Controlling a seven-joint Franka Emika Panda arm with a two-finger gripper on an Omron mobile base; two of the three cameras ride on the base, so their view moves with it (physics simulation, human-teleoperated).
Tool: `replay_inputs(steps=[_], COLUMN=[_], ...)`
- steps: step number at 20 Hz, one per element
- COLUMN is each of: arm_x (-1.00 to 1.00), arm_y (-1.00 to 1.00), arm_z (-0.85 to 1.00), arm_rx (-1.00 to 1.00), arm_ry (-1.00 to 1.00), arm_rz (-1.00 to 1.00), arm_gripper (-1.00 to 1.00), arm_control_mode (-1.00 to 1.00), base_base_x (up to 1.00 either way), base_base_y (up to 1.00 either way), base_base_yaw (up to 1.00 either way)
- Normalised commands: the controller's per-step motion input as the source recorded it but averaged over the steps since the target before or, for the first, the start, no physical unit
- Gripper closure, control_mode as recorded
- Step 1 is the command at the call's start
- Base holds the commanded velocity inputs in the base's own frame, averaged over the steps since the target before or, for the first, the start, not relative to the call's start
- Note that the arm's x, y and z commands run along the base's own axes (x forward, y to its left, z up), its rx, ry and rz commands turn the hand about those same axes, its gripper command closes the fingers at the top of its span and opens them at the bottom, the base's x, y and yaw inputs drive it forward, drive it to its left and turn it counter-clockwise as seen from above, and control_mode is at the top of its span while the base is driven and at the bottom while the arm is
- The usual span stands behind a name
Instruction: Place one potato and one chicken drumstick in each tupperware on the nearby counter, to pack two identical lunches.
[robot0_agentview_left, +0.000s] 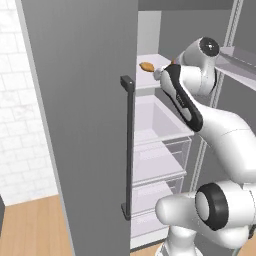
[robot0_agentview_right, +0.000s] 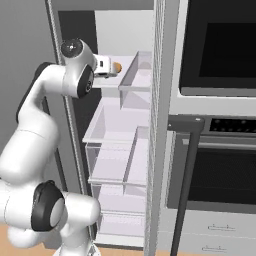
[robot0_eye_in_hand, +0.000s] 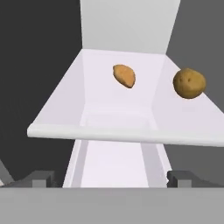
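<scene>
An orange-brown drumstick (robot0_eye_in_hand: 124, 75) lies on a white fridge shelf (robot0_eye_in_hand: 109, 131). A tan round potato (robot0_eye_in_hand: 189, 83) sits to its right on the same shelf. My gripper (robot0_eye_in_hand: 111, 179) is open, its fingertips (robot0_eye_in_hand: 41, 178) wide apart, just short of the shelf's front edge and holding nothing. From the left base view the drumstick (robot0_agentview_left: 146, 66) shows on the upper shelf beyond my wrist. In the right base view my hand (robot0_agentview_right: 103, 65) points into the fridge, with an orange-brown item (robot0_agentview_right: 117, 66) just ahead of it. The tupperware and the counter are out of view.
The grey fridge door (robot0_agentview_left: 80, 125) with its dark bar handle (robot0_agentview_left: 129, 145) stands open on the left. White drawers (robot0_agentview_right: 117, 130) sit below the shelf, and door bins (robot0_agentview_right: 137, 75) on the right. A black wall oven (robot0_agentview_right: 220, 45) and its handle (robot0_agentview_right: 187, 122) stand beside the fridge.
</scene>
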Motion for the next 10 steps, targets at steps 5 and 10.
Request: replay_inputs(steps=[5,10], arm_x=[0.80,0.77], arm_y=[0.00,0.00], arm_z=[0.00,-0.01], arm_rx=[0.04,0.03], arm_ry=[0.07,0.01], arm_rz=[0.00,0.00], arm_gripper=[-1.00,-1.00], arm_control_mode=[-1.00,-1.00], base_base_x=[0.00,0.00], base_base_y=[0.00,0.00], base_base_yaw=[0.00,0.00])
